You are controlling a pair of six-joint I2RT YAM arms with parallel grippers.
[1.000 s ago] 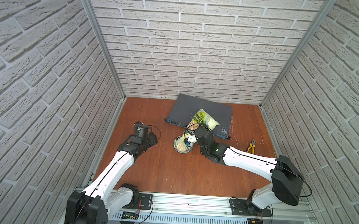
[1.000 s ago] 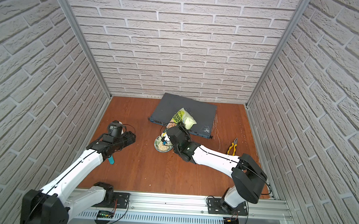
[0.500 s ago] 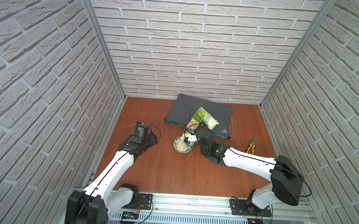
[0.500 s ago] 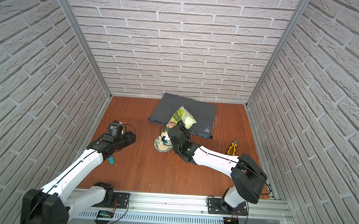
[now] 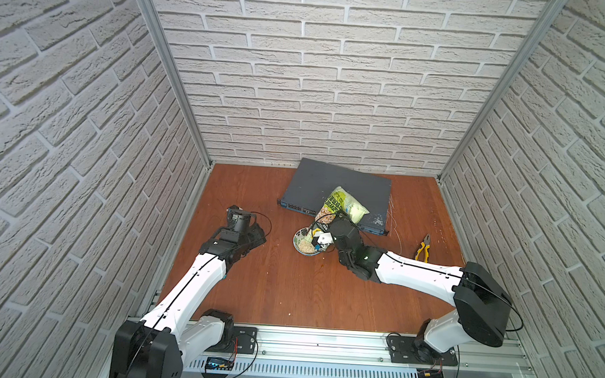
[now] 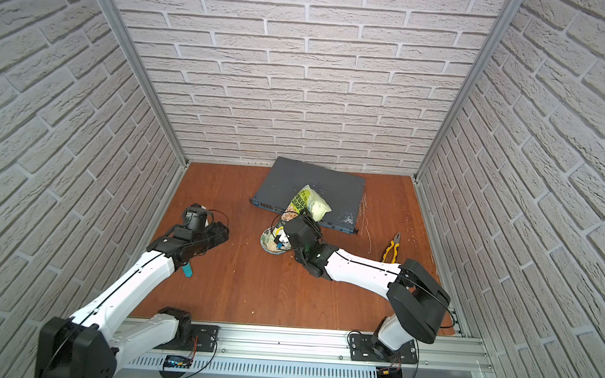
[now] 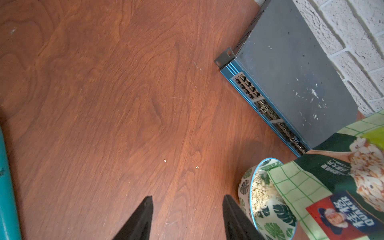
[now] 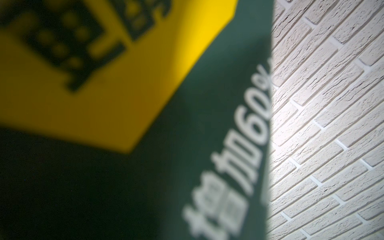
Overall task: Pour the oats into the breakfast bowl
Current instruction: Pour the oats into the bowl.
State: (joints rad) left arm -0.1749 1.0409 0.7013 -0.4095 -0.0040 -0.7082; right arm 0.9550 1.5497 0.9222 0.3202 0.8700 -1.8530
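Observation:
The light green oats pouch (image 5: pixel 344 206) (image 6: pixel 309 204) hangs tilted, mouth down, over the breakfast bowl (image 5: pixel 300 234) (image 6: pixel 265 238). My right gripper (image 5: pixel 323 233) (image 6: pixel 286 231) is shut on the pouch's lower part, right above the bowl. Pale oats (image 7: pixel 259 193) lie in a heap inside the leaf-patterned bowl (image 7: pixel 245 182), and the pouch (image 7: pixel 332 172) has its mouth inside the rim. The right wrist view is filled by the blurred pouch (image 8: pixel 145 104), which hides the jaws. My left gripper (image 5: pixel 256 233) (image 7: pixel 187 199) stands open and empty over bare wood, to the left of the bowl.
A dark grey network switch (image 5: pixel 337 184) (image 7: pixel 291 83) lies behind the bowl against the back wall. Yellow-handled pliers (image 5: pixel 423 247) lie at the right. A teal object (image 6: pixel 187 271) (image 7: pixel 6 187) sits under my left arm. A few loose flakes dot the wooden table (image 5: pixel 288 288).

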